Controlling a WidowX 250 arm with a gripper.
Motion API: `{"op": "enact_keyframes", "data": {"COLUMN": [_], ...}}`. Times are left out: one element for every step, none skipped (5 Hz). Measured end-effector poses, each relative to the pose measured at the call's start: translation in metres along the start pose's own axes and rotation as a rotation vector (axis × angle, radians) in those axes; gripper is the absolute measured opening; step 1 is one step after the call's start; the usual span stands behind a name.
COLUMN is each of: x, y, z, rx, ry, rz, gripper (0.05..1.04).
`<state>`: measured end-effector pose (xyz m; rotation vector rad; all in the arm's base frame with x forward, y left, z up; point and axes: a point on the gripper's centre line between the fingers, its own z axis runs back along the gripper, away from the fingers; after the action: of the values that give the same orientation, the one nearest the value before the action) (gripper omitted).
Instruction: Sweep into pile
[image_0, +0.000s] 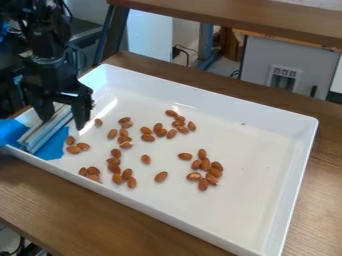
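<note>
My gripper (65, 121) is at the left end of the tray (160, 212). Jaws stand apart, astride the pale bar (41, 134); I cannot tell whether they pinch it. Almonds (145, 159) lie in loose clusters and singly inside the tray, from its left end past its middle. Tray rests on the tabletop (100, 215).

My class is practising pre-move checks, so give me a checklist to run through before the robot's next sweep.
1. Gripper is at the bar: ok.
2. Its hold on the bar is firm: cannot tell.
3. Visible almonds lie inside the tray: ok.
4. Almonds form one pile: not ok, several loose groups and a few singles.
5. Bar is beyond the almonds, in open tray: not ok, it is at the tray's left end.
</note>
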<state>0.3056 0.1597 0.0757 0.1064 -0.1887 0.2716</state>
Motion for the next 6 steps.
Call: {"op": "enact_keyframes", "data": {"x": [-0.004,-0.006,-0.014,-0.016,-0.007,-0.006], "y": [0.002,0.003,0.01,0.006,0.008,0.013], "z": [-0.001,-0.001,0.004,0.014,0.029,0.02], "rx": [0.01,0.02,-0.024,-0.078,-0.111,-0.09], "ry": [-0.007,-0.009,0.007,0.01,0.003,0.018], "rz": [-0.031,-0.038,-0.015,-0.002,0.0,0.01], "gripper": [1.001,1.001,1.0,1.0,1.0,1.0]}}
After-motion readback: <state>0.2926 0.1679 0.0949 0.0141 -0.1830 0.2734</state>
